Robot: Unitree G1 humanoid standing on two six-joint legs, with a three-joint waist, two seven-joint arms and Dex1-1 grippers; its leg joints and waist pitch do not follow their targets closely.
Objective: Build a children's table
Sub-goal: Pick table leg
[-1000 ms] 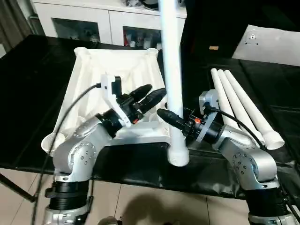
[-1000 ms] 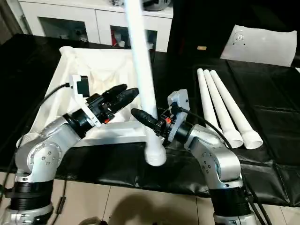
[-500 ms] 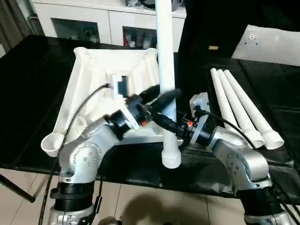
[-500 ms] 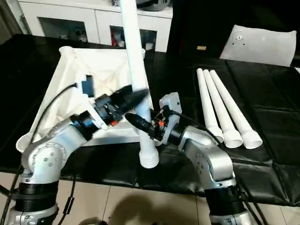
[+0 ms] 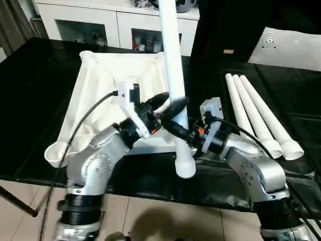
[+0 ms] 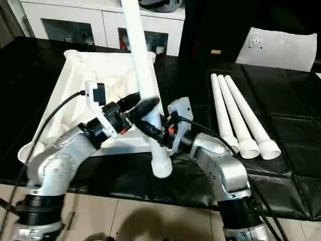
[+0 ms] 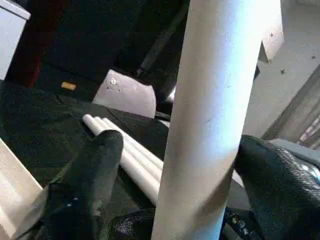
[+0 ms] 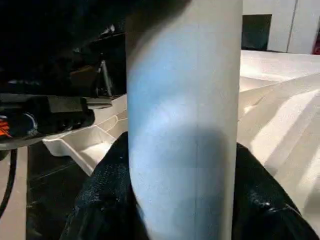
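The white plastic rectangular tabletop [image 5: 118,85] lies upside down on the black-covered work table [image 5: 35,100], ribbed underside up, behind and to the left of the left gripper [image 5: 168,104]; one of its round corner sockets [image 5: 56,151] sits at the near left, beside the silver left forearm [image 5: 103,150].

The left gripper reaches across from the tabletop side with its two black fingers spread wide around the raised leg. In the left wrist view one finger [image 7: 92,172] stands clear of the tube with a gap between them, and the other [image 7: 272,172] sits at the tube's far side (whether it actually touches cannot be told).

Between the two grippers stands the long white tapered tube leg [image 5: 174,85], nearly upright and leaning slightly, its wide ribbed end [image 5: 184,168] hanging low over the near edge of the work table.

The right gripper [image 5: 176,131] comes in from the opposite side, just below the left one, and is clamped on the leg; the right wrist view shows a black finger [image 8: 107,195] pressed against each side of the tube.

Beyond the right gripper, well apart, three more white tube legs [image 5: 261,120] lie side by side, touching, on the black cover.
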